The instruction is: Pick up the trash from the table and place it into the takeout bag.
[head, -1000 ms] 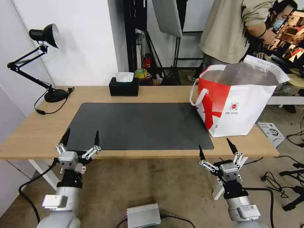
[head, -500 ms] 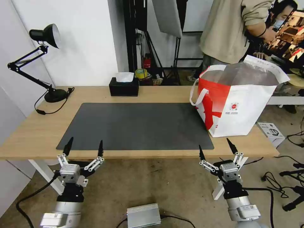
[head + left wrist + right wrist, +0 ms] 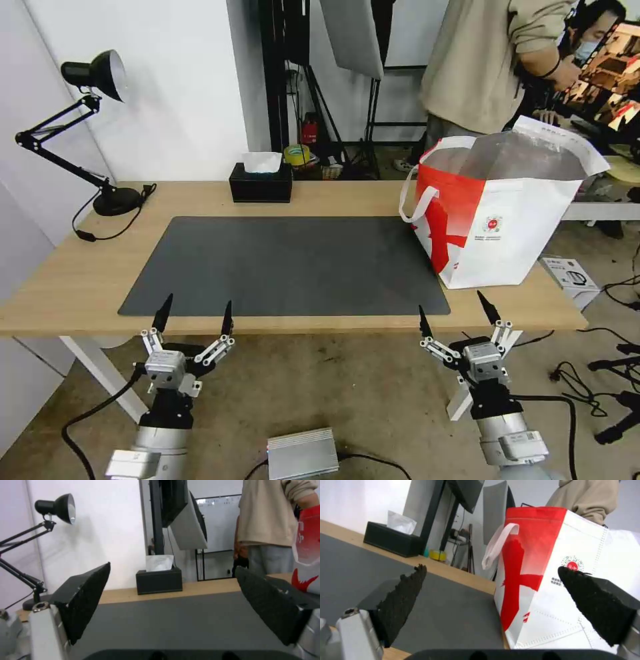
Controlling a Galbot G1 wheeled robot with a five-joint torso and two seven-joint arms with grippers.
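- Head view: the takeout bag point(image 3: 497, 213) stands upright at the right end of the light-wood table point(image 3: 67, 280), its base partly on the right edge of the dark grey mat point(image 3: 287, 263), mouth open to the silver lining.
- A black tissue box point(image 3: 261, 181) sits at the far edge of the table, and a black desk lamp point(image 3: 87, 120) stands at the far left corner.
- The left gripper point(image 3: 195, 317) hangs just off the near edge of the table, fingers spread wide and holding nothing.
- The right gripper point(image 3: 455, 312) sits off the near edge too, below the bag, fingers likewise spread and empty.
- Left wrist view: the left gripper point(image 3: 173, 582) frames the mat point(image 3: 173, 620) and the tissue box point(image 3: 159, 580) between its parted black fingers; the lamp point(image 3: 55, 506) stands to one side.
- Right wrist view: the right gripper point(image 3: 490, 585), fingers apart, faces the red-and-white bag point(image 3: 553, 580), which stands close ahead with its white loop handle point(image 3: 496, 545) hanging; the tissue box point(image 3: 391, 541) lies farther off.
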